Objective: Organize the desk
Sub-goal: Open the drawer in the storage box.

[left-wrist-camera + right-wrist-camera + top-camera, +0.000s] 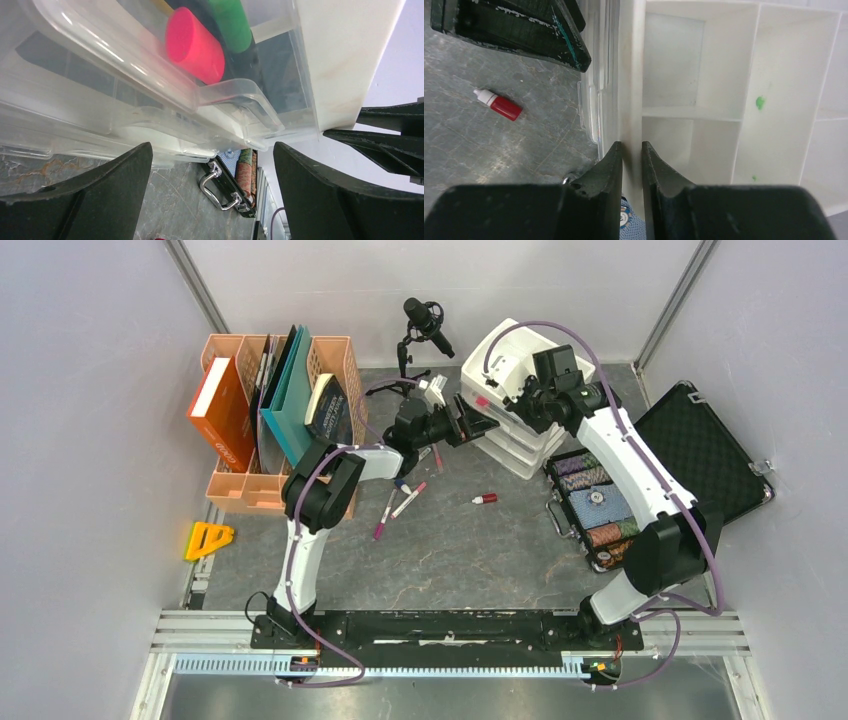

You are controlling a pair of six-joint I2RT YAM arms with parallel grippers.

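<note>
On the dark grey stone-patterned desk [440,550], the white plastic drawer unit [512,425] stands at the back. The right fingers [606,175] are pinched nearly together on its thin upright top wall, seemingly to steady it. The left fingers [100,195] are spread wide and hold nothing; the moulded handle [240,102] of a clear drawer lies just ahead between them, its long axis slanting across the gap, so I judge the left arm the nearer one for working that drawer, where a pink cylinder [195,45] lies inside.

drawer [100,65]: clear glossy plastic | organizer [774,75]: smooth white | desk [499,145]: matt veined stone
</note>
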